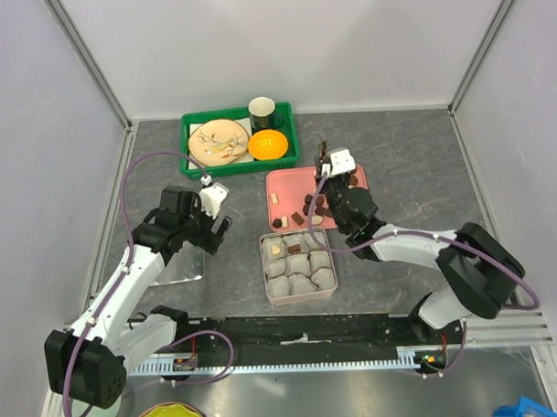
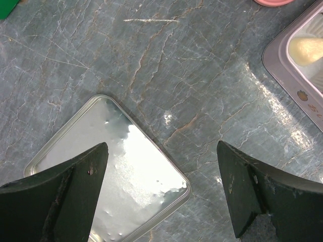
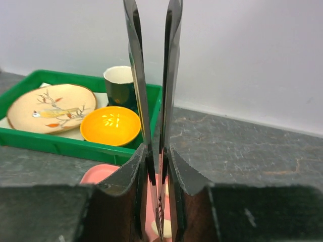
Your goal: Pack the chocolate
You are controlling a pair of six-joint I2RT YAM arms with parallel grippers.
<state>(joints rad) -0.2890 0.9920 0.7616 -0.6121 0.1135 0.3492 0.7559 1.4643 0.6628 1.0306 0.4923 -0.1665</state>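
Right gripper (image 1: 323,157) is over the far edge of the pink tray (image 1: 291,182). Its long thin blades stand nearly together, with only a slit between them. The tips run out of the wrist view, so I cannot tell whether a piece is pinched.

Chocolate (image 1: 308,206): most pieces lie loose on the pink tray, mainly toward its near side. At least one cream piece (image 1: 278,250) sits in the tin (image 1: 334,278) touching the tray's near edge, among the paper cups (image 1: 303,267).

Risks, as I judge them:
- Narrow blades on a small rounded piece may squirt it sideways or drop it onto the worktop (image 1: 396,168) beside the tray.
- An off-centre descent could crush a cup.
- Left gripper (image 2: 161,146) is wide open and empty above the tin lid (image 2: 126,166), left of the tray. Sending both arms to the tin risks a clash.
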